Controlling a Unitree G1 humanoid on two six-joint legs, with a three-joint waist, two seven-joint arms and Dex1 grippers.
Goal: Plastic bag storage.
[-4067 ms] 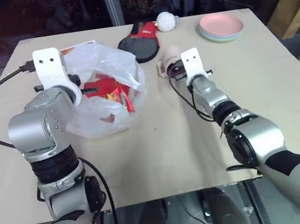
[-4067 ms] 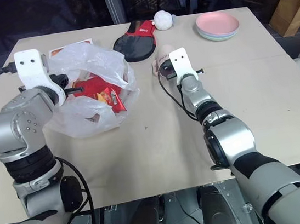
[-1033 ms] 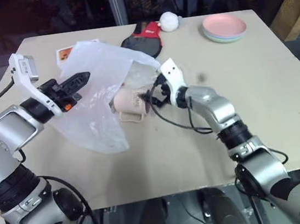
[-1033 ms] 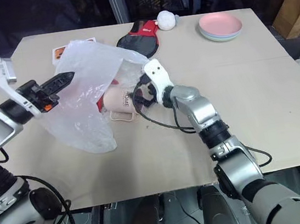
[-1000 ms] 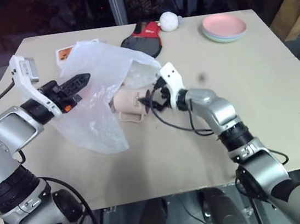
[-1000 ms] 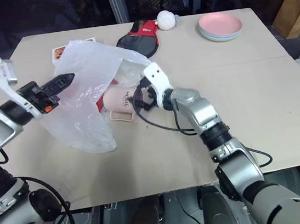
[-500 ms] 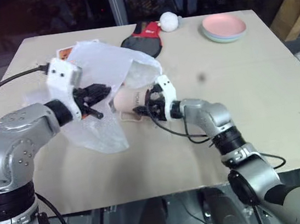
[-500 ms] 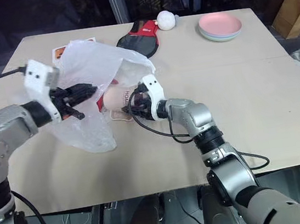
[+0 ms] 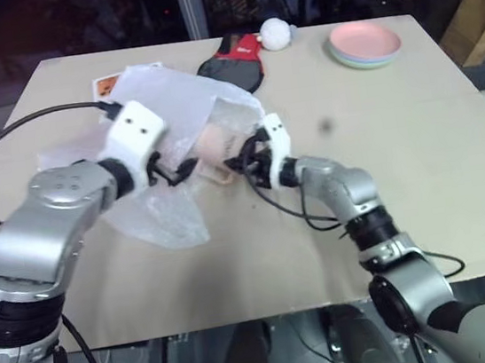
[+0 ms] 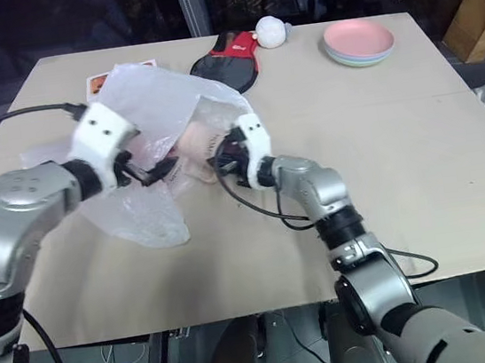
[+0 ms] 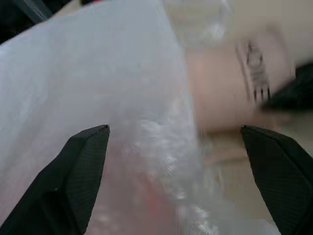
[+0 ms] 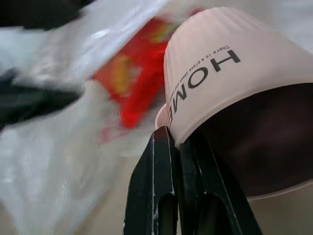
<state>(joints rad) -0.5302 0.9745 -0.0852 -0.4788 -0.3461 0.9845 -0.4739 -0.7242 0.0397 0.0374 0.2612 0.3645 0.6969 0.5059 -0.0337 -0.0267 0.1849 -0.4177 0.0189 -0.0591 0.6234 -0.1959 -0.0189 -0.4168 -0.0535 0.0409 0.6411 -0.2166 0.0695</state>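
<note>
Table (image 9: 455,162): beige top, carrying all items listed but the held mug.
Plastic bag (image 9: 159,125): lying crumpled on the table's left half, one fold draping over the mug; red print showing through.
Mug (image 12: 230,73): pink, lettered "HOME", held sideways above the table, its base end in the bag's opening.
Right gripper (image 12: 178,142): fingers pinching together on the mug's rim.
Left gripper (image 11: 176,139): fingers standing wide apart, hovering at the bag, gripping nothing.
Plates (image 9: 364,43): pink stack sitting at the far right corner.
White ball (image 9: 273,32): resting at the far edge.
</note>
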